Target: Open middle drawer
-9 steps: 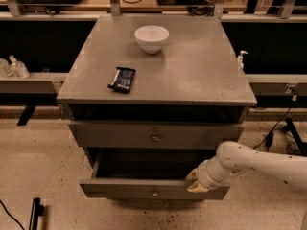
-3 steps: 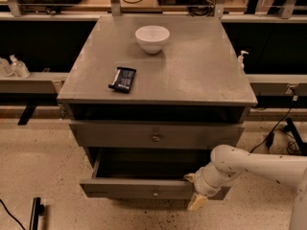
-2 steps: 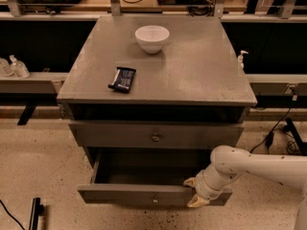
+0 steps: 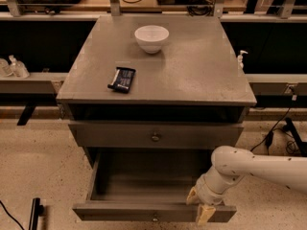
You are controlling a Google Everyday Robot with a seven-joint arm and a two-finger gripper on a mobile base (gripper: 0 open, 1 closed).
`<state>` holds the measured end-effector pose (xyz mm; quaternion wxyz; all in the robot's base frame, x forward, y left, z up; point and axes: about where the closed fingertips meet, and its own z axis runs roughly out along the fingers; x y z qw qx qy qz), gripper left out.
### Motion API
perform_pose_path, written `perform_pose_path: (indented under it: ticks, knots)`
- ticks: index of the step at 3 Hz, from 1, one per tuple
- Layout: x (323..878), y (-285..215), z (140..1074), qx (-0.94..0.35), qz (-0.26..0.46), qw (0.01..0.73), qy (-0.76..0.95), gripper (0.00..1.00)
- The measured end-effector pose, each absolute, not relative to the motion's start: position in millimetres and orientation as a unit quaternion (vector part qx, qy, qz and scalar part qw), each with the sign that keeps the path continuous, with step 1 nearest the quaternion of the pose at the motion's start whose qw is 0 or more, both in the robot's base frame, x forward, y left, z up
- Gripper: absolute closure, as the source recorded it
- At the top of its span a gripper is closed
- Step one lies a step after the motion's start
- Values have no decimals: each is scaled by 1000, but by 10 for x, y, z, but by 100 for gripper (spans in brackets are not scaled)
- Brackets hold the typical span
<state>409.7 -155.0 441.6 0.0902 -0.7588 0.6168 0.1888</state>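
Observation:
The middle drawer (image 4: 144, 212) is pulled well out of the grey cabinet, showing its bare grey inside and a small round knob (image 4: 154, 218) on its front. My gripper (image 4: 200, 206) is at the right end of the drawer's front panel. One tan finger is inside the drawer and the other is on the outer face, so it is open astride the panel's top edge. The uppermost drawer (image 4: 155, 136) above it is closed. The lowest drawer is hidden under the open one.
On the cabinet top (image 4: 201, 75) stand a white bowl (image 4: 151, 38) at the back and a dark flat packet (image 4: 122, 78) at the front left. My white arm (image 4: 261, 169) reaches in from the right. Cables lie on the floor at the right, and a dark bar lies at the lower left.
The middle drawer has slid further out toward the camera, and my gripper has moved with it, still on the right end of its front.

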Motion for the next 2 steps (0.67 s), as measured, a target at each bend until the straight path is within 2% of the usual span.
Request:
perform_pose_path:
  ticks: [1,2]
  knots:
    - [3995,-1524,4706,-782,187,87,588,12]
    - [4033,-1485,4899,-793,175,96,576,0]
